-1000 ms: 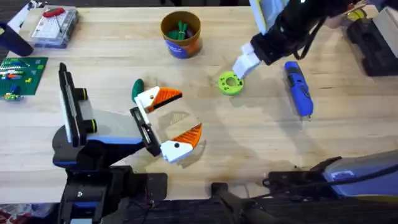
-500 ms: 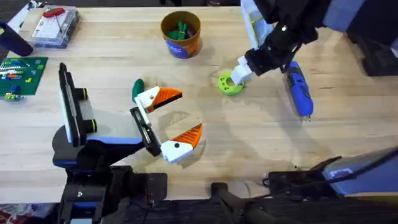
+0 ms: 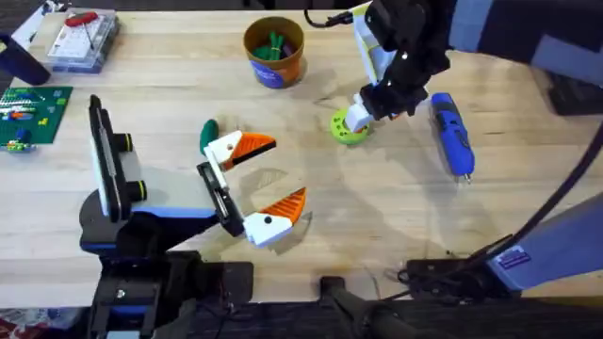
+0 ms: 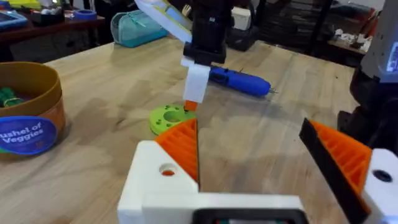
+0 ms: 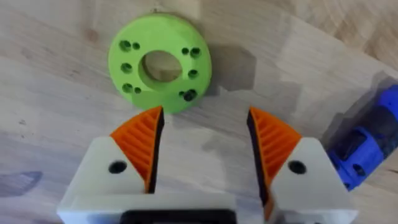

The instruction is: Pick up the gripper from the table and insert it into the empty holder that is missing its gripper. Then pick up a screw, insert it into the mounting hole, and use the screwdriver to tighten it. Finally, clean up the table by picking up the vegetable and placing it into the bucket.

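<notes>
Overhead: right gripper (image 3: 358, 118) shifted onto green ring (image 3: 349, 128).

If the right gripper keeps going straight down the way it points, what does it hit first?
Probably the lime-green ring: the open right gripper points down at the table just beside it, so one finger may clip its edge. Depth is uncertain.

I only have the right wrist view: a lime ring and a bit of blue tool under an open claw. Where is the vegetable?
Observer: The vegetable lies on the table right beside the left claw, well apart from the right claw.
Operator: Is the left claw holding anything?
Observer: No, it is open and empty.
Operator: And the bucket?
Observer: The bucket stands upright at the table's far side, with green pieces inside.
</notes>
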`<state>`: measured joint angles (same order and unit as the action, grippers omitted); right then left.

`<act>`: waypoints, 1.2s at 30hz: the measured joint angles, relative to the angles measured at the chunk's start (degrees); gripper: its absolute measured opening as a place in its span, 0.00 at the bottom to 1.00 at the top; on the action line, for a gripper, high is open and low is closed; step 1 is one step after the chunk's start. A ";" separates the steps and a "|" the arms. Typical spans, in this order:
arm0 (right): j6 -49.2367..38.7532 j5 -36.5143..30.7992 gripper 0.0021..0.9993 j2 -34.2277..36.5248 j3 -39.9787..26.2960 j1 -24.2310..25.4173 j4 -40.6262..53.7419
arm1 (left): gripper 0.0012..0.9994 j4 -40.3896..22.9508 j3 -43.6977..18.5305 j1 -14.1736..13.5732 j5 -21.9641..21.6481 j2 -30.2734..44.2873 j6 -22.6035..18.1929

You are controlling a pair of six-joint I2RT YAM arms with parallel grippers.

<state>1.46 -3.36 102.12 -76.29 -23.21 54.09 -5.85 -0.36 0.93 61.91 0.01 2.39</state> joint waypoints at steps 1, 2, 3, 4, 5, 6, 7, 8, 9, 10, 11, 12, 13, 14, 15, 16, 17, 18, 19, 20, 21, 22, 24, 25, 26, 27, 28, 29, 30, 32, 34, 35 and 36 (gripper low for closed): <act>0.20 0.00 0.73 0.13 0.01 -0.02 -0.42 | 0.99 0.00 0.00 0.00 0.00 0.00 0.00; 0.41 0.00 0.71 0.24 0.02 -0.07 -0.97 | 0.99 0.00 0.00 0.00 0.00 0.00 0.00; 0.62 0.00 0.69 0.28 0.02 -0.14 -1.43 | 0.99 0.00 0.00 0.00 0.00 0.00 0.00; 0.82 0.00 0.68 0.28 0.02 -0.24 -1.65 | 0.99 0.00 0.00 0.00 0.00 0.00 0.00; 0.98 0.00 0.67 0.29 0.02 -0.35 -1.71 | 0.99 0.00 0.00 0.00 0.00 0.00 0.00; 1.09 0.00 0.66 0.28 0.02 -0.47 -1.70 | 0.99 0.00 0.00 0.00 0.00 0.00 0.00; 1.19 0.00 0.63 0.28 0.02 -0.58 -1.70 | 0.99 0.00 0.00 0.00 0.00 0.00 0.00; 1.29 0.00 0.61 0.34 0.02 -0.65 -1.72 | 0.99 0.00 0.00 0.00 0.00 0.00 0.00; 1.36 0.00 0.59 0.49 0.02 -0.72 -1.77 | 0.99 0.00 0.00 0.00 0.00 0.00 0.00; 1.36 0.00 0.58 0.71 0.02 -0.77 -1.87 | 0.99 0.00 0.00 0.00 0.00 0.00 0.00; 1.37 -0.01 0.57 1.02 0.02 -0.82 -1.95 | 0.99 0.00 0.00 0.00 0.00 0.00 0.00; 1.37 -0.02 0.56 1.38 0.02 -0.86 -2.00 | 0.99 0.00 0.00 0.00 0.00 0.00 0.00; 1.37 -0.01 0.56 1.72 0.02 -0.88 -2.05 | 0.99 0.00 0.00 0.00 0.00 0.00 0.00; 1.38 0.00 0.55 2.01 0.02 -0.88 -2.08 | 0.99 0.00 0.00 0.00 0.00 0.00 0.00; 1.40 0.00 0.53 2.24 0.03 -0.88 -2.12 | 0.99 0.00 0.00 0.00 0.00 0.00 0.00; 1.40 0.00 0.52 2.34 0.04 -0.88 -2.15 | 0.99 0.00 0.00 0.00 0.00 -0.01 0.00; 1.44 0.00 0.51 2.37 0.04 -0.88 -2.16 | 0.99 0.00 0.00 0.00 0.00 -0.01 0.00; 1.50 -0.01 0.50 2.37 0.04 -0.88 -2.19 | 0.99 0.00 0.00 0.00 0.00 0.00 0.00; 1.54 -0.01 0.50 2.37 0.04 -0.88 -2.23 | 0.99 0.00 0.00 0.00 0.00 0.00 0.00; 1.54 0.00 0.50 2.37 0.04 -0.88 -2.25 | 0.99 0.00 0.00 0.00 0.00 0.00 0.00; 1.54 0.00 0.49 2.37 0.05 -0.88 -2.24 | 0.99 0.00 0.00 0.00 0.00 0.00 0.00; 1.55 0.00 0.48 2.37 0.06 -0.88 -2.24 | 0.99 0.00 0.00 0.00 0.00 0.00 0.00; 1.55 -0.01 0.44 2.42 0.06 -0.88 -2.24 | 0.99 0.00 0.00 0.00 0.00 0.00 0.00; 1.56 -0.01 0.43 2.49 0.05 -0.88 -2.24 | 0.99 0.00 0.00 0.00 0.00 0.00 0.00; 1.57 -0.02 0.41 2.59 0.07 -0.88 -2.21 | 0.99 0.00 0.00 0.00 0.00 -0.01 0.00; 1.58 -0.01 0.38 2.77 0.07 -0.88 -2.21 | 0.99 0.00 0.00 0.00 0.00 -0.01 0.00; 1.59 -0.01 0.37 2.96 0.07 -0.88 -2.24 | 0.99 0.00 0.00 0.00 0.00 0.00 0.00; 1.59 -0.02 0.37 3.11 0.07 -0.89 -2.26 | 0.99 0.00 0.00 0.00 0.00 0.00 0.00; 1.59 -0.02 0.36 3.23 0.07 -0.91 -2.30 | 0.99 0.00 0.00 0.00 0.00 0.00 0.00; 1.59 -0.02 0.35 3.35 0.07 -0.94 -2.40 | 0.99 0.00 0.00 0.00 0.00 0.00 0.00; 1.59 0.00 0.34 3.37 0.07 -0.99 -2.57 | 0.99 0.00 0.00 0.00 0.00 0.00 0.00; 1.59 -0.01 0.34 3.37 0.07 -0.99 -2.59 | 0.99 0.00 0.00 0.00 0.00 0.00 0.00; 1.58 -0.01 0.32 3.37 0.07 -0.99 -2.63 | 0.99 0.00 0.00 0.00 0.00 0.00 0.00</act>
<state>3.04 -3.37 105.49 -76.23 -24.21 51.46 -5.85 -0.36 0.93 61.91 0.01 2.39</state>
